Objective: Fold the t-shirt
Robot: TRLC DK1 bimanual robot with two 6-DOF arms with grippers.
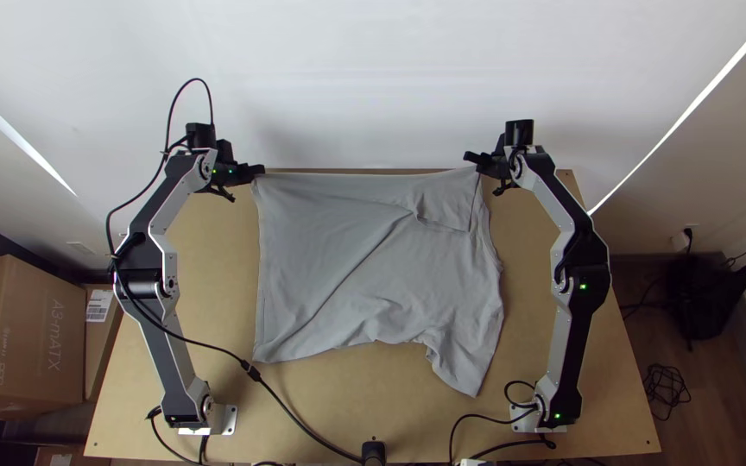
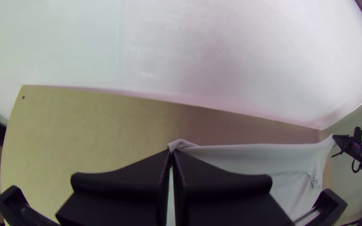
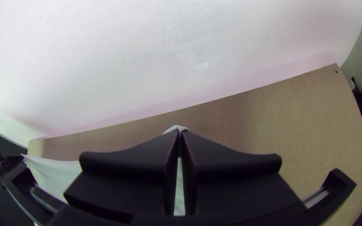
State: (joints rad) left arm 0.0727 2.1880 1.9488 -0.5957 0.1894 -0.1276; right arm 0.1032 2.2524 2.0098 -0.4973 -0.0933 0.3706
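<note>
Left side first: the left end effector (image 2: 172,152) is clamped on the far-left corner of the t-shirt (image 1: 338,259)! The cloth spreads across the bench (image 1: 610,380), long axis sideways, its bulk nearward of both grips; far-right corner, the right end effector (image 3: 181,131) pinches tight! Nearward fold next, surely, each arm nearest its own corner!

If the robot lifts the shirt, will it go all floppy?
Probably yes: the shirt lies in soft wrinkles, so it looks floppy and should sag between the grippers. It seems thin, so likely light. It probably won't break, being just cloth.
</note>
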